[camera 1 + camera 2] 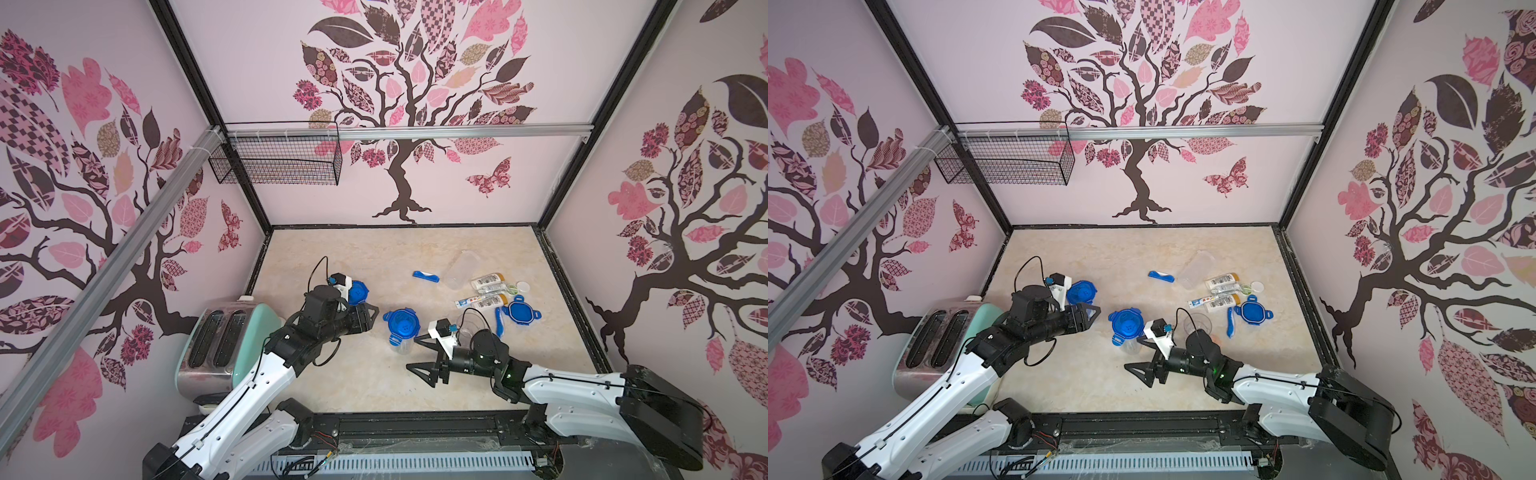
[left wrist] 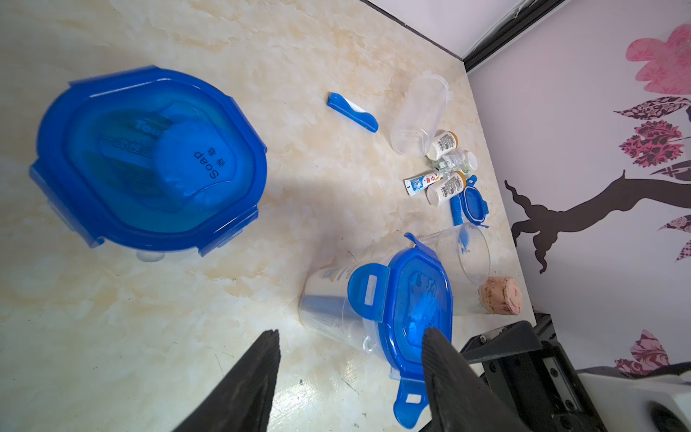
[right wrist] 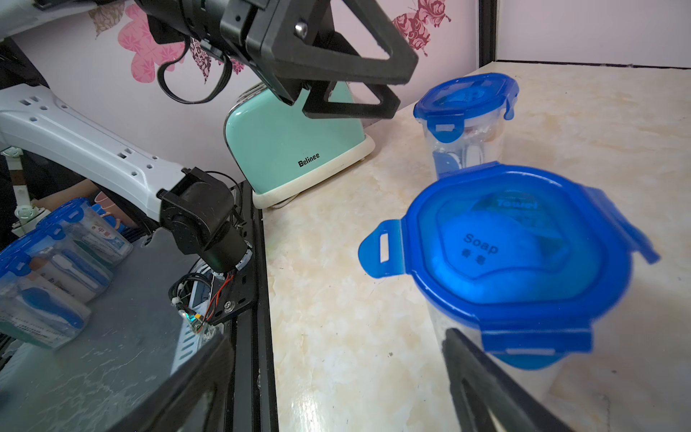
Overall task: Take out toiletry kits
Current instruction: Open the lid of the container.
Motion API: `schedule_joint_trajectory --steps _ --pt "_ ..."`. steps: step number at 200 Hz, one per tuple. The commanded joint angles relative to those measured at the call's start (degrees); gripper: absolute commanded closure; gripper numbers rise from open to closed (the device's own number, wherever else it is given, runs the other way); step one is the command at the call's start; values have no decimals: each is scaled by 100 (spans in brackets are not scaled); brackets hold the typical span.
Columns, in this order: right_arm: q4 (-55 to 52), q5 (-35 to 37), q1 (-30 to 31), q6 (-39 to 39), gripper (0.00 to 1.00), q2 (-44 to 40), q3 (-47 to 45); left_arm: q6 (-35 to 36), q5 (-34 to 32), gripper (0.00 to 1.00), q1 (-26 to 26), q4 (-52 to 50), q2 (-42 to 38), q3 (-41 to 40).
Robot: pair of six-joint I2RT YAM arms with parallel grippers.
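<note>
The loose toiletry kit pieces lie clustered at the far right of the marbled beige surface [image 1: 357, 386]: white bottles with tan caps [image 1: 487, 284], a small toothpaste tube [image 1: 466, 303] and a round white tub [image 1: 523, 286]. Beside them are a detached blue clip lid [image 1: 518, 312] and an empty clear plastic jar [image 1: 461, 270] on its side. A folded blue-and-white toothbrush [image 1: 426, 276] lies apart, to their left. More kit pieces sit sealed inside a clear jar with a blue clip lid [image 1: 401, 326] mid-surface, and in a second lidded jar [image 1: 358, 291].

The left arm is bent at the elbow and stretches forward. The left gripper [image 1: 371, 318] hovers between the two lidded jars, jaws apart and empty. The right arm reaches low along the near edge. The right gripper [image 1: 413, 353] points leftward, spread wide and holding nothing, just beside the middle jar.
</note>
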Motion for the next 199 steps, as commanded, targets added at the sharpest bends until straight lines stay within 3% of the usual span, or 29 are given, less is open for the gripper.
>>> schedule_joint_trajectory --steps 1,126,178,199 --pt "106 45 1 -17 9 -43 69 4 -42 35 28 -76 59 2" --pt "-52 144 2 -51 9 -104 80 -232 211 25 177 -131 -205 -283" --pt "-51 71 2 -60 9 4 104 -756 1558 29 192 1311 184 -636" --pt "-51 32 3 -57 9 42 127 -825 1813 30 192 1612 483 -692"
